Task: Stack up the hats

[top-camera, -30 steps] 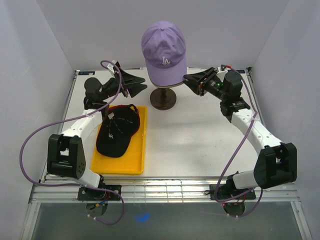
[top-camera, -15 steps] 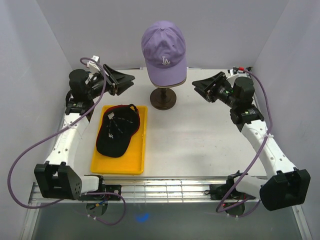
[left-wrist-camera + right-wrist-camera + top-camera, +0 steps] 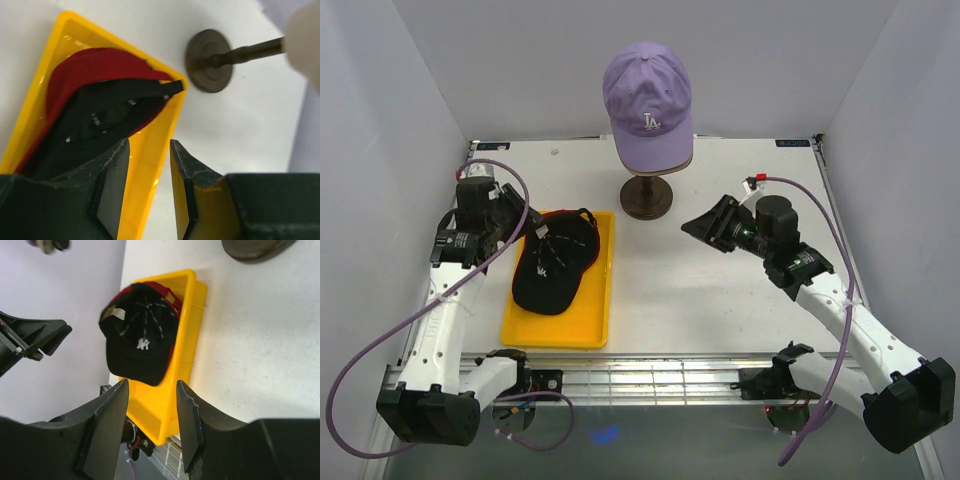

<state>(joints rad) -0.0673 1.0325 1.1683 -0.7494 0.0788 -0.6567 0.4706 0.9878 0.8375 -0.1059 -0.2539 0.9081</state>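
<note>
A lavender cap with a white LA sits on the cream mannequin head at the back. A black cap with a white NY lies in the yellow tray on top of a dark red cap. My left gripper is open and empty at the tray's far left side, beside the black cap and the red cap. My right gripper is open and empty over the table, right of the tray, facing the black cap. The other caps are out of view.
The mannequin's dark round stand base is on the table behind the tray; it also shows in the left wrist view. Grey walls close in the left, back and right. A metal rail runs along the near edge.
Both arms have drawn back from beside the mannequin head toward the near side. The left gripper came down by the tray; the right gripper moved to mid-table. The caps have not moved.
</note>
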